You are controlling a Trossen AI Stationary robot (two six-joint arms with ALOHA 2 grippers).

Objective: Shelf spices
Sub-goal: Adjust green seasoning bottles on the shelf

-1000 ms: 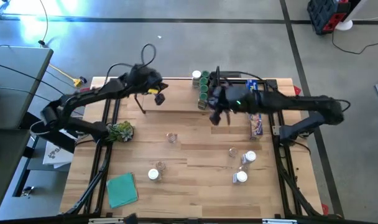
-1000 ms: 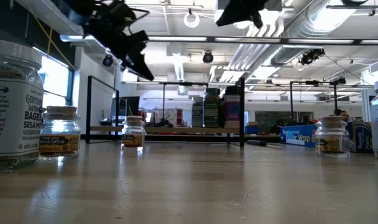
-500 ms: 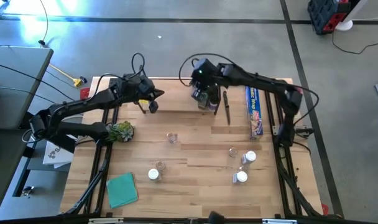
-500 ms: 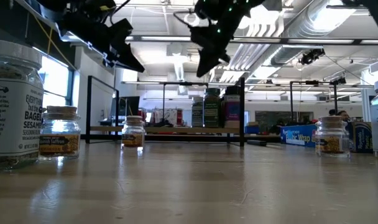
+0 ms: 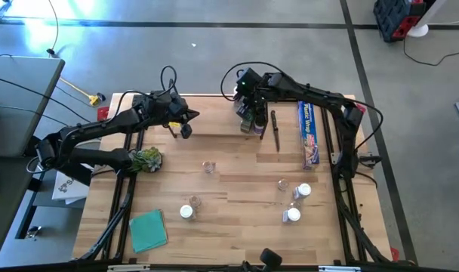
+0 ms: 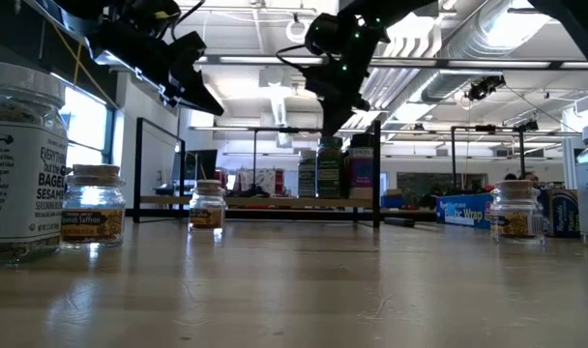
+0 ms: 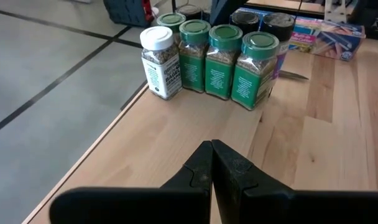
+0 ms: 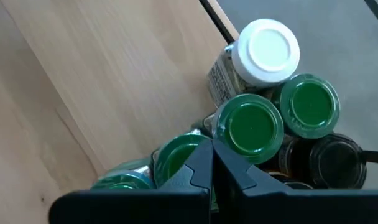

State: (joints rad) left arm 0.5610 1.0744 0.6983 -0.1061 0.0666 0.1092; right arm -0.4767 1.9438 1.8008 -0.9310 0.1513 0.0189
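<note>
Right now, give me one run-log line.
left hand: shut, empty, over shelf | right hand: shut, above shelved jars | loose jars on table

The wooden table [image 5: 237, 189] carries the shelf [image 5: 214, 125], scattered spices [image 5: 293, 214], seemingly a green cloth [image 5: 148, 230].

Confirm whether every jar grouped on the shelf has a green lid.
No: in the left wrist view a white-lidded jar stands beside the green-lidded jars on the shelf.
</note>
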